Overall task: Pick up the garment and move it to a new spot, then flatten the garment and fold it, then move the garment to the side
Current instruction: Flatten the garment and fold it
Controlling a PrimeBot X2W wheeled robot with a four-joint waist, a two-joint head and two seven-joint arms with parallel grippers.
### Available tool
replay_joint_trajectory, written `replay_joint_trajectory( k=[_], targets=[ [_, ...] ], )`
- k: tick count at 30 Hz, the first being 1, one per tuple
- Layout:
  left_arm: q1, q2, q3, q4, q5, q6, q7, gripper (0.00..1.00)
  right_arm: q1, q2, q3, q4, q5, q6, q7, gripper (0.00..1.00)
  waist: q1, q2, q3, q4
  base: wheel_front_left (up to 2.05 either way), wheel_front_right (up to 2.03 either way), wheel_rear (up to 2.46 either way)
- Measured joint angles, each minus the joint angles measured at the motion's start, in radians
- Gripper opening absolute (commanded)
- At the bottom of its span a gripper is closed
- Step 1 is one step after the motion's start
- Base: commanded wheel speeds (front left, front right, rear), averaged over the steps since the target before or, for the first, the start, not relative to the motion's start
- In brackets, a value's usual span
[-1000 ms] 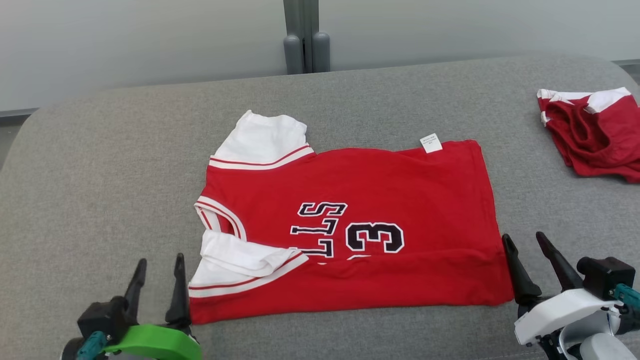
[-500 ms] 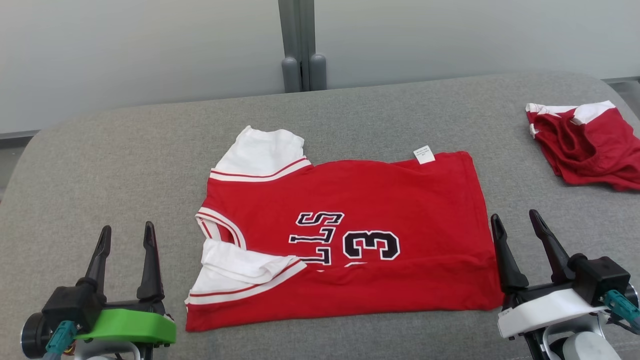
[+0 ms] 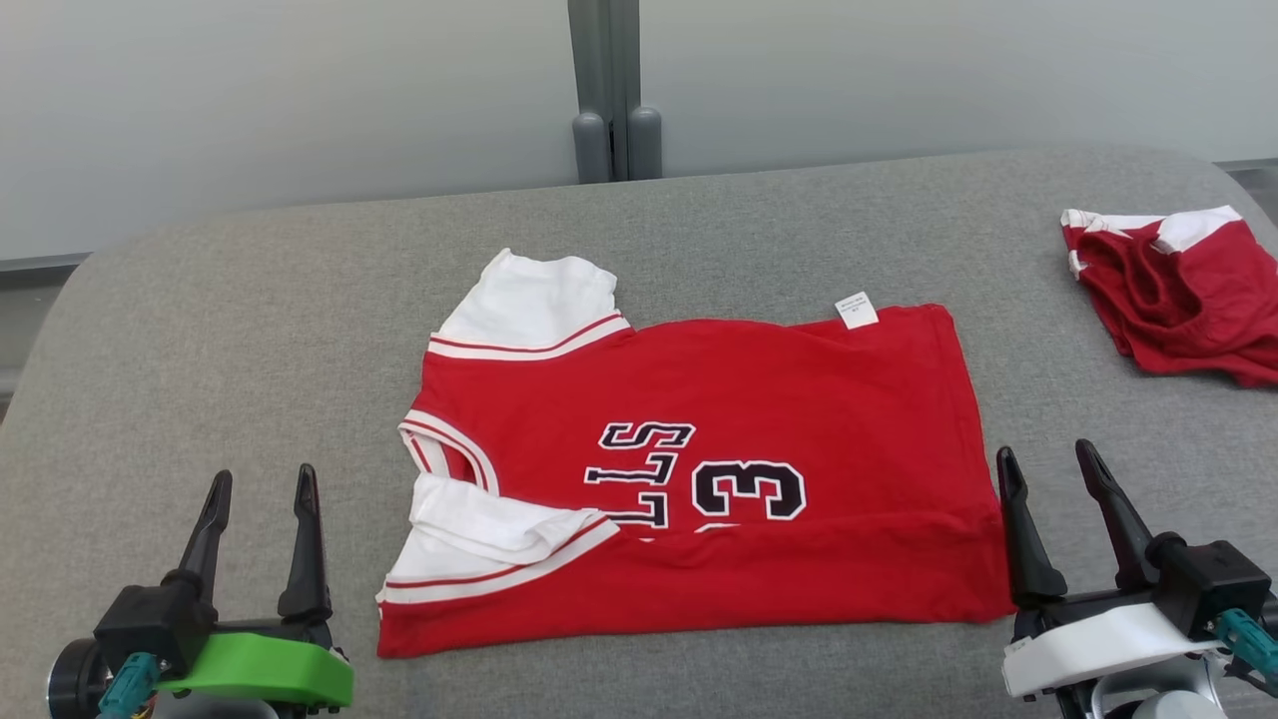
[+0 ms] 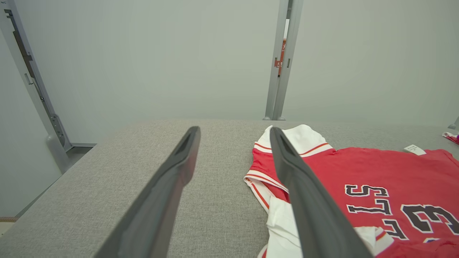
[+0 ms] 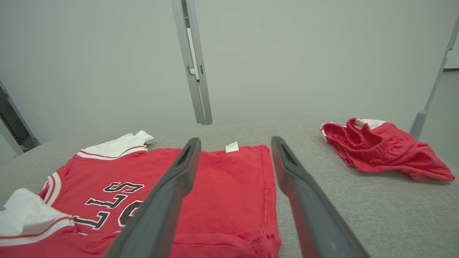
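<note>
Left gripper (image 3: 264, 475): low left above the grey pad (image 3: 200, 330), fingers apart, gripping nothing, tips pointing away from the robot. It is clear of the cloth. The jersey's collar end lies near, to its right.

Jersey (image 3: 759, 399): red with white sleeves, flat at mid-pad between the two grippers, collar end left, hem right. The near long edge is folded up over the lettering and covers most of the digit beside the "3". The near sleeve is folded onto the body; the far sleeve is spread on the pad. A white label (image 3: 857, 310) sticks out at the far edge by the hem.

Right gripper (image 3: 1043, 451): low right, fingers apart, gripping nothing. Its left finger stands just beside the hem's near corner; whether they touch, I cannot tell.

Shorts (image 3: 1178, 300): red, white trim, crumpled at the pad's far right, well apart from the jersey
</note>
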Motion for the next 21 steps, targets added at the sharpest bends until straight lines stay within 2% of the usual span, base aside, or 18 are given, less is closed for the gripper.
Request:
replay_joint_trajectory(
  k=[21],
  targets=[
    [0.008,-0.027,0.030,0.027,0.020,-0.012,0.000,1.00,0.000,0.006,0.018,0.030,-0.010,0.000,0.000,1.00,0.0000,0.0000,-0.011,-0.002,0.00,0.00,0.00]
  ],
)
